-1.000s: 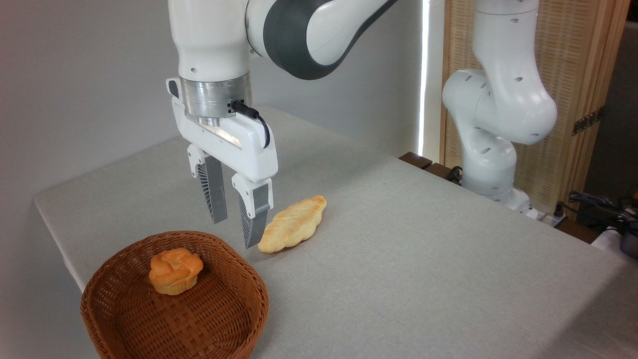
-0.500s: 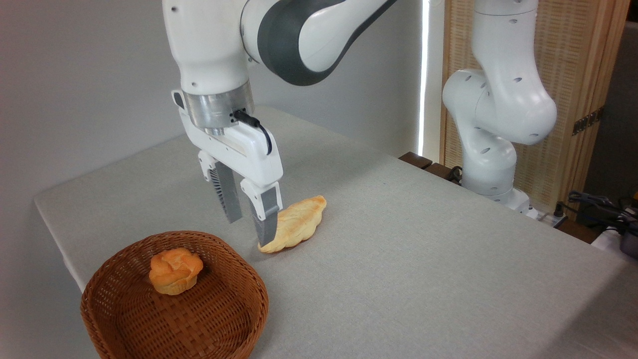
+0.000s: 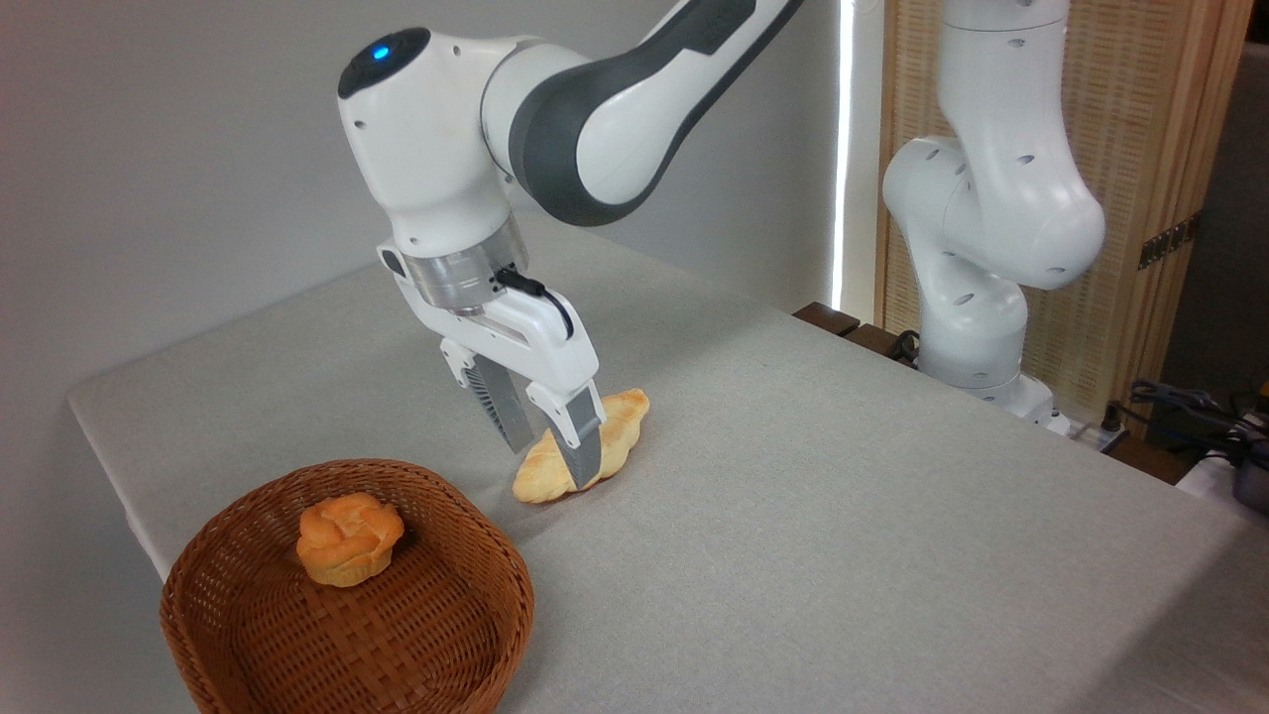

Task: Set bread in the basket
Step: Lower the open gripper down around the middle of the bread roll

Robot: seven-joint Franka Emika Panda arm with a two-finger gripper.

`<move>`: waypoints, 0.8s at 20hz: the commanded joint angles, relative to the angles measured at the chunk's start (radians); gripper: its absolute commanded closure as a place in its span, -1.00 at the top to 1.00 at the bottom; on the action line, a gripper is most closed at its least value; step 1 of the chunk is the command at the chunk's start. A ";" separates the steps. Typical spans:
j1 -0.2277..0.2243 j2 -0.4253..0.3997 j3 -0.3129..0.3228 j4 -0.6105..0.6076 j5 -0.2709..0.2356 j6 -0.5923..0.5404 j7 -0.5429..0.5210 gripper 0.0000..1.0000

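Note:
The bread, a long pale golden braided loaf, lies on the grey table right of the basket. My gripper is tilted and lowered over the loaf's middle, open, with one finger in front of the loaf and the other behind it. The near finger covers part of the loaf. The reddish-brown wicker basket sits at the front left corner of the table.
A small round orange bun lies inside the basket. The table's left edge runs close by the basket's left side. The arm's white base stands at the table's far right, with cables beyond it.
The gripper has moved right and down from beside the basket and tilted, so its open fingers now straddle the loaf. The loaf and basket have not moved.

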 commanded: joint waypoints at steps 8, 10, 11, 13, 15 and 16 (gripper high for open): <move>-0.039 0.001 0.003 -0.065 -0.014 -0.010 -0.010 1.00; -0.042 0.015 0.003 -0.065 -0.014 -0.010 -0.007 1.00; -0.045 0.025 0.001 -0.065 -0.014 -0.004 -0.007 1.00; -0.058 0.033 0.001 -0.065 -0.012 -0.005 -0.007 1.00; -0.061 0.045 0.001 -0.065 -0.012 -0.004 -0.005 1.00; -0.064 0.048 0.001 -0.065 -0.012 -0.004 -0.005 1.00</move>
